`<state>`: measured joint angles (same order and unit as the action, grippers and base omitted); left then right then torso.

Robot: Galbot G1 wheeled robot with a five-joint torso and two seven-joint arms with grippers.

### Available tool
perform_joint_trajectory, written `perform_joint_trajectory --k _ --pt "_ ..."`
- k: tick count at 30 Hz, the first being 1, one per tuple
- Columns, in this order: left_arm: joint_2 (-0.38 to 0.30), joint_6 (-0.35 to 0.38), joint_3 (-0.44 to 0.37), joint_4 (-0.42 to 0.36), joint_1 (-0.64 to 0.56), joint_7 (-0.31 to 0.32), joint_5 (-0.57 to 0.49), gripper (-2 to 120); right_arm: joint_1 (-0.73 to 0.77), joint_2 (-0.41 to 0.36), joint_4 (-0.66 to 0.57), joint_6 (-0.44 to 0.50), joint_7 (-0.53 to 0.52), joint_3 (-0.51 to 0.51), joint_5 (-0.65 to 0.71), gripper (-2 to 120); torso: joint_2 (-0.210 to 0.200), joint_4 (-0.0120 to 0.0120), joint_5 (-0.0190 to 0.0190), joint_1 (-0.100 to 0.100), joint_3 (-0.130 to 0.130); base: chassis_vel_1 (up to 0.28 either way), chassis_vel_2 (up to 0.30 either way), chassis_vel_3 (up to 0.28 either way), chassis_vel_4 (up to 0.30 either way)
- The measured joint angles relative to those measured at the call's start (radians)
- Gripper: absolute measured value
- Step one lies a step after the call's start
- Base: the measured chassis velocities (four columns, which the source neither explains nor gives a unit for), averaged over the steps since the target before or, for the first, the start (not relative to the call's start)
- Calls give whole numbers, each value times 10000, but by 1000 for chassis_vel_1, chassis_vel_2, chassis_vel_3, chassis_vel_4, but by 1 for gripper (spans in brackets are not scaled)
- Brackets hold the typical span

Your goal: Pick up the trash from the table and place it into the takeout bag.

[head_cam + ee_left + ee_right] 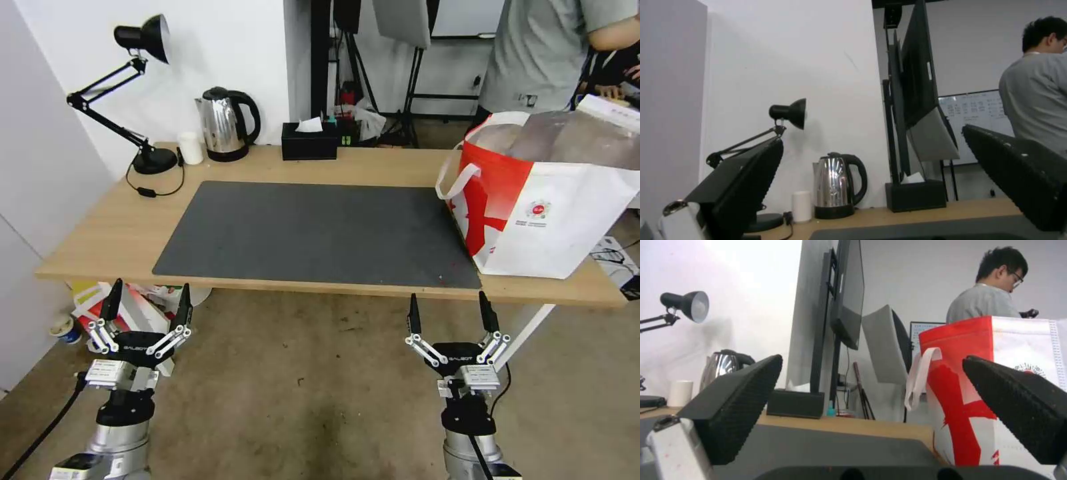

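Observation:
The takeout bag, white with a red panel and white strap handles, stands on the right end of the table beside the dark grey mat; it also stands close ahead in the right wrist view as the takeout bag. Its silvery lining shows at the open top. The trash is out of view. My left gripper hangs open below the table's front edge at the left. My right gripper hangs open below the front edge, near the bag. Both are empty.
At the table's back stand a black desk lamp, a small white cup, a steel kettle and a black tissue box. Bags and a cup lie on the floor under the table's left end. A person stands behind the bag.

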<state>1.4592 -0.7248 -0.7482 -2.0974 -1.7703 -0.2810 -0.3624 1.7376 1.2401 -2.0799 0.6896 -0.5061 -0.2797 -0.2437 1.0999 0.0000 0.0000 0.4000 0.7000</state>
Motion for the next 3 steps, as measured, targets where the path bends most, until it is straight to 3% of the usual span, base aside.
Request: perform_joint_trajectory --k 3 --pt "0 0 0 0 0 0 0 100 0 0 0 0 0 0 0 100 0 0 0 0 0 0 0 0 0"
